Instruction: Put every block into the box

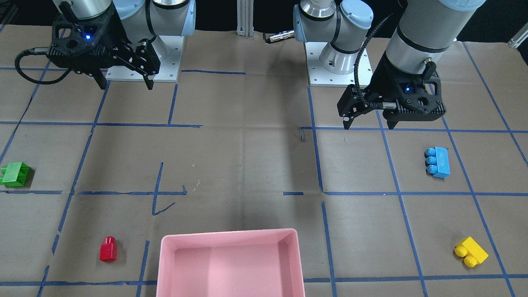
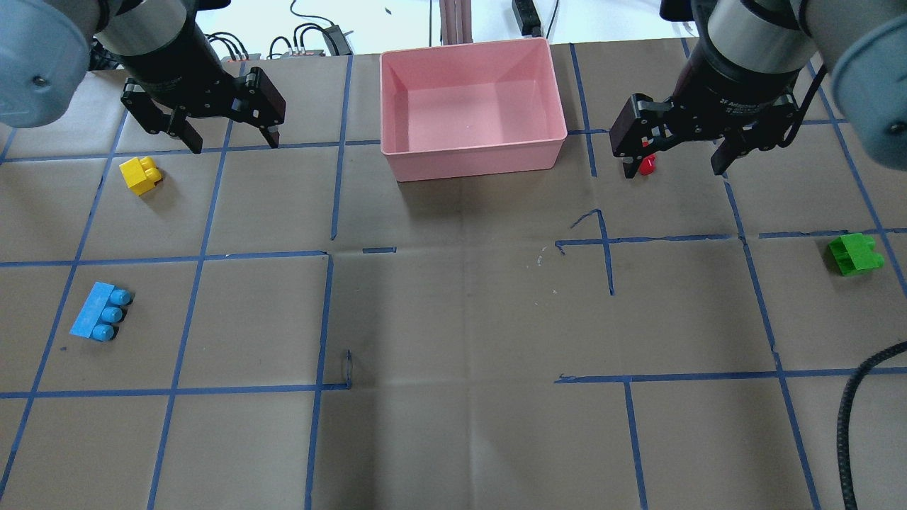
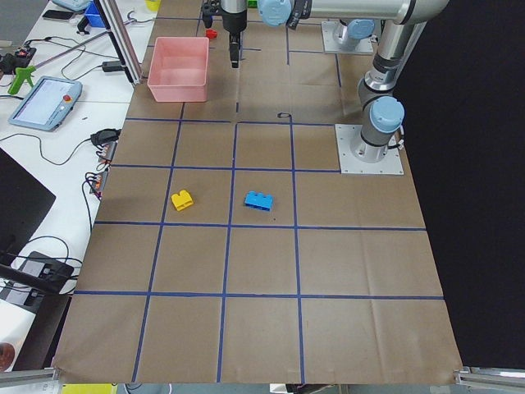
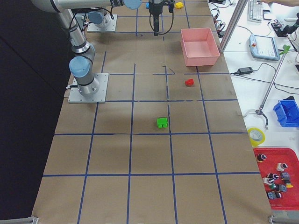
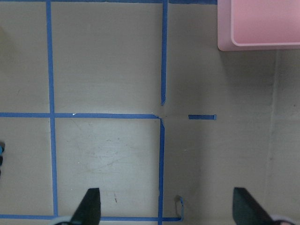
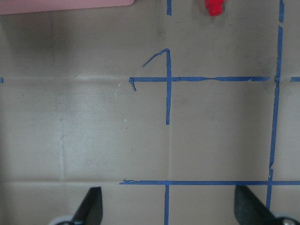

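The pink box (image 2: 471,161) stands at the far middle of the table, empty; it also shows in the front view (image 1: 231,234). The yellow block (image 2: 140,175) and light blue block (image 2: 101,321) lie on the left side. The red block (image 2: 647,165) and green block (image 2: 854,253) lie on the right side. My left gripper (image 2: 234,145) hangs open and empty above the table, right of the yellow block. My right gripper (image 2: 672,170) hangs open and empty; the red block shows at the top of the right wrist view (image 6: 214,6).
Brown paper with a blue tape grid (image 2: 329,255) covers the table. The two arm bases (image 1: 142,57) (image 1: 338,62) stand at the robot's edge. A black cable (image 2: 847,425) hangs at the lower right. A side desk with a tablet (image 3: 45,103) runs beyond the box.
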Controlling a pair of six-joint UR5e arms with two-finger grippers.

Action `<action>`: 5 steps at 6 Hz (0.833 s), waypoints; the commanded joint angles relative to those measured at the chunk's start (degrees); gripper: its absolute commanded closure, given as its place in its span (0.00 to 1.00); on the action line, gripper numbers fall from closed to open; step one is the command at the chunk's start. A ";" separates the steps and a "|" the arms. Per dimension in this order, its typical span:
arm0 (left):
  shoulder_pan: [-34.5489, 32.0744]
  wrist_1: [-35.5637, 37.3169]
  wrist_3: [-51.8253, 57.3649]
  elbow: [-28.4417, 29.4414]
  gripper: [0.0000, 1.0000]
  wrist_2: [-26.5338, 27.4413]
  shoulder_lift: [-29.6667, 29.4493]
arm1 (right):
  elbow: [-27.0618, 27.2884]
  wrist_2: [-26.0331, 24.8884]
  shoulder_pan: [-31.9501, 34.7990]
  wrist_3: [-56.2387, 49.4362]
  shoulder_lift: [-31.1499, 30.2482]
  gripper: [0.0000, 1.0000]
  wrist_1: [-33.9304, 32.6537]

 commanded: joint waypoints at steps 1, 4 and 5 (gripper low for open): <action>-0.02 -0.08 -0.15 -0.17 0.00 0.00 0.52 | 0.51 -0.01 0.04 -0.03 0.40 0.00 -0.43; 0.16 0.00 0.28 0.00 0.00 0.09 0.61 | 0.34 0.17 -0.04 0.06 0.40 0.00 -0.26; 0.33 0.00 0.81 -0.17 0.00 0.26 0.78 | 0.78 -0.01 -0.04 -0.03 0.58 0.00 -0.44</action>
